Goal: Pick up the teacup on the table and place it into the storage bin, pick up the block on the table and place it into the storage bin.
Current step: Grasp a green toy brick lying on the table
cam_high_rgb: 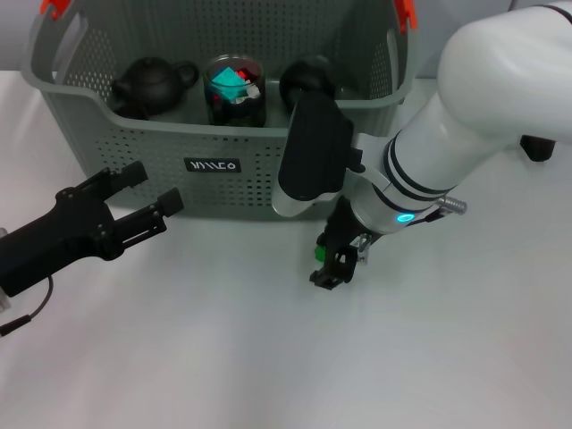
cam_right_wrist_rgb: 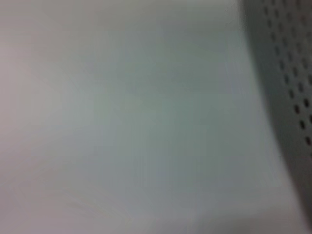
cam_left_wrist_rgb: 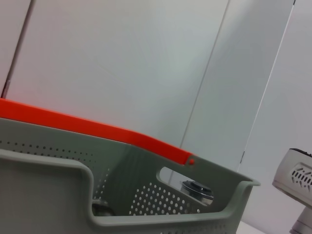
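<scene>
The white surface [cam_high_rgb: 223, 357] lies nearest. On it, the right gripper [cam_high_rgb: 335, 264] points down with a small green block [cam_high_rgb: 320, 253] at its fingers; whether they clamp it I cannot tell. The left gripper [cam_high_rgb: 147, 195] hovers with fingers apart. Behind, the grey perforated plastic storage bin [cam_high_rgb: 223, 152] holds two dark teapots and one glass pitcher [cam_high_rgb: 234, 89], partly hidden.

Storage bin [cam_high_rgb: 134, 156] upright at table's far edge.
Grey, perforated, orange handle clips; green block [cam_high_rgb: 320, 253] on table just before it.
</scene>
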Controlling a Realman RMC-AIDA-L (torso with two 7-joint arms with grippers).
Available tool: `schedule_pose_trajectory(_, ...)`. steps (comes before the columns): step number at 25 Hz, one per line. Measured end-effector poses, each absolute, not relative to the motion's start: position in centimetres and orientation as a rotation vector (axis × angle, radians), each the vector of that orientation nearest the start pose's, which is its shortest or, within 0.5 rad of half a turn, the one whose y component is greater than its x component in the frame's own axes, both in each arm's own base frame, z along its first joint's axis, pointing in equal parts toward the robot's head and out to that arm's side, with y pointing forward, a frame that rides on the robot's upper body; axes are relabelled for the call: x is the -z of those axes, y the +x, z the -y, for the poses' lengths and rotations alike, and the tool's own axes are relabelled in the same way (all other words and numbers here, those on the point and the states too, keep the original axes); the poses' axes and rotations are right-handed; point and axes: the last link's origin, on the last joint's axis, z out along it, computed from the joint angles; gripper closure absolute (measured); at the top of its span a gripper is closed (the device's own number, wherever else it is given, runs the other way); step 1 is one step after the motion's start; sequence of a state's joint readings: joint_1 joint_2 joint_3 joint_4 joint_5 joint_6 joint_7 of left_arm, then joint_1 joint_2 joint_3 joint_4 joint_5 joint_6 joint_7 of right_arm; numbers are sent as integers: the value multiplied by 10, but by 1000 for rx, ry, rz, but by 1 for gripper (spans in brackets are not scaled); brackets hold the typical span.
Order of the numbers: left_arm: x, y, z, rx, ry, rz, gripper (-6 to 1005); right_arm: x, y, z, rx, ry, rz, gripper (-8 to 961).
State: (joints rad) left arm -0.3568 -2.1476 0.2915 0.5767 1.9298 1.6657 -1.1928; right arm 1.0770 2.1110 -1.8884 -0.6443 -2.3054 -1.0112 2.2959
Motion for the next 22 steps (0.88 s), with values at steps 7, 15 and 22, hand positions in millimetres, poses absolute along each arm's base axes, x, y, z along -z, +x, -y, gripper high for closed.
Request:
schedule_pose_trajectory(7, -16, -313, -273, 1035, -2264, 748, 170, 134, 126, -372, 774, -2922, -186, 395)
schedule_pose_trajectory(15, -16, -313, -273, 1035, -2263, 748, 170, 127, 128, -373, 778, -2925, -221, 395)
schedule_pose_trajectory(22, -16, -313, -273, 1035, -2263, 748, 170, 126, 130, -373, 788, -2918, -194, 396)
